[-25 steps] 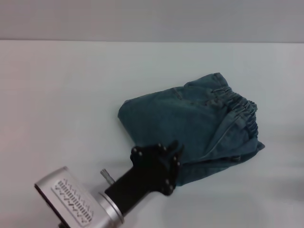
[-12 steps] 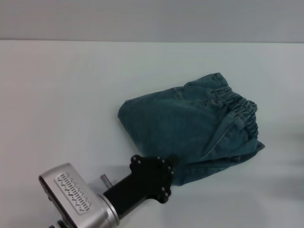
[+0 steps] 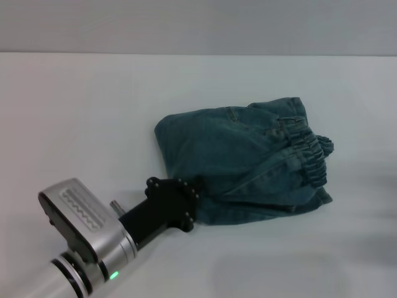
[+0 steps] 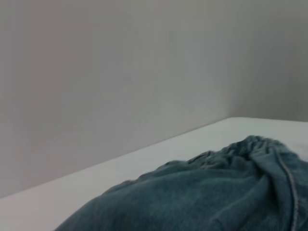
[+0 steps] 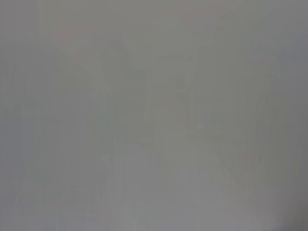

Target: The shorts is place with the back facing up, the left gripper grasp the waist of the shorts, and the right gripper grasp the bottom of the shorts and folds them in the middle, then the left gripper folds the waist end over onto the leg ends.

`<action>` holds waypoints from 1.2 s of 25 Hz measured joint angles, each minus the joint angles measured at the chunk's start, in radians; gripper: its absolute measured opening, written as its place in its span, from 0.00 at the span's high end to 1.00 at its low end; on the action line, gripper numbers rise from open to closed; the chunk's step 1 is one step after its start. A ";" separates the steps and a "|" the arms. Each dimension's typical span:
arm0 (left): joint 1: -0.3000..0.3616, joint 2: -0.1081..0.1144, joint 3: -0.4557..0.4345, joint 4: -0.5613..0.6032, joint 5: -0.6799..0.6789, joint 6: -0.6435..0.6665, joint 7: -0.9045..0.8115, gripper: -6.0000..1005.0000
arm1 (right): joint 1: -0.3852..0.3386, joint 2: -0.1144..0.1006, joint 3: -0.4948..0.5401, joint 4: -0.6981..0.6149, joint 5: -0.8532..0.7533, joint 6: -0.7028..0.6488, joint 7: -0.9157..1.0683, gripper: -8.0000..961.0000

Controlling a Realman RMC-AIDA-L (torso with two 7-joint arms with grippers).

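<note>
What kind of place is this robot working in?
Probably a lab or test bench, not a home: a bare white table against a plain grey wall, with only folded denim shorts and the left hand at their near edge.

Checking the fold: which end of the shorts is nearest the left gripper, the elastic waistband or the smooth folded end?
The smooth folded end; the left gripper sits at its near edge, while the gathered elastic waistband lies on the shorts' far right side.

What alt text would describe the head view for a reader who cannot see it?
Folded blue denim shorts lie on a white table, elastic waistband toward the right. The left hand meets the near left edge of the shorts, its fingers hidden behind the black wrist. The right arm is out of view.
</note>
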 joint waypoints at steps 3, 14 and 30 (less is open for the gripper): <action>-0.017 0.000 -0.007 0.025 0.000 0.000 -0.030 0.95 | -0.013 0.000 0.000 -0.015 0.000 -0.004 0.000 0.86; -0.071 0.002 -0.054 0.084 0.000 0.010 -0.055 0.93 | -0.016 0.000 -0.023 -0.021 0.000 -0.007 0.000 0.86; 0.106 0.007 -0.086 -0.038 0.002 0.222 0.107 0.89 | -0.018 0.000 -0.082 -0.015 -0.008 -0.010 0.000 0.86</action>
